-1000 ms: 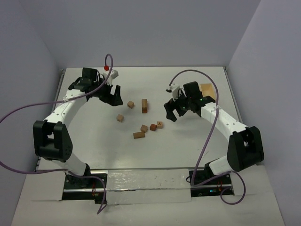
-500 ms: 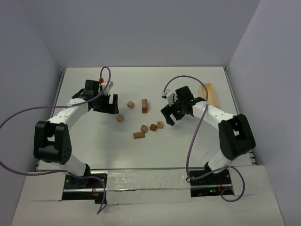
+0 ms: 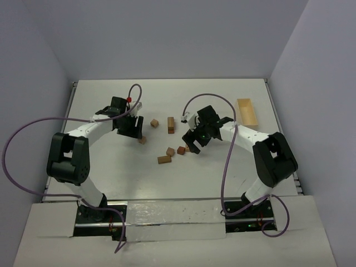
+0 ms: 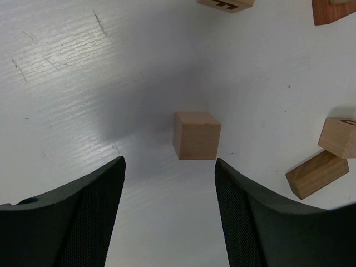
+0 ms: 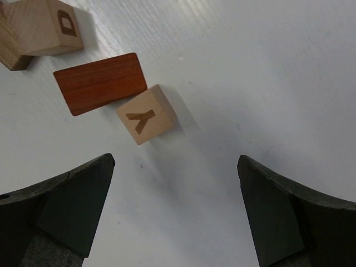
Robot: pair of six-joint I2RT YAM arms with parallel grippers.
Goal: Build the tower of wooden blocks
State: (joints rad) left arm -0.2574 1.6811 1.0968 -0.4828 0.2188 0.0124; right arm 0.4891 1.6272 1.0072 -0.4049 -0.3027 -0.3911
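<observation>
Counter: the white counter (image 3: 105,167) carries all the blocks (image 3: 163,159), most scattered loose near its middle. The tray (image 3: 247,111) sits well apart at the far right.
Tower: begun, as I read it. I see one block resting on another.
Left claw: the left claw (image 4: 168,162) is low at the left edge of the scatter, jaws apart and holding nothing.
Right claw: the right claw (image 5: 175,161) is wide open and empty, over the right end of the scatter.
Plain cube: the plain cube (image 4: 196,135) lies just ahead of the left tips, nearer the finger on the right of that wrist view.
Y cube: the Y cube (image 5: 146,114) sits skew to the right jaws, off toward one finger.
Red block: the red block (image 5: 100,82) seems to touch the Y cube's corner, though I can't be sure from this close.
Risk, left: if I pinch off-centre, one finger would meet the cube first and could shove or spin it away.
Risk, right: a finger coming down may catch the red block, or the skew cube may twist out.
Risk, both: the arms are near each other, so a wrist could knock the loose blocks.
</observation>
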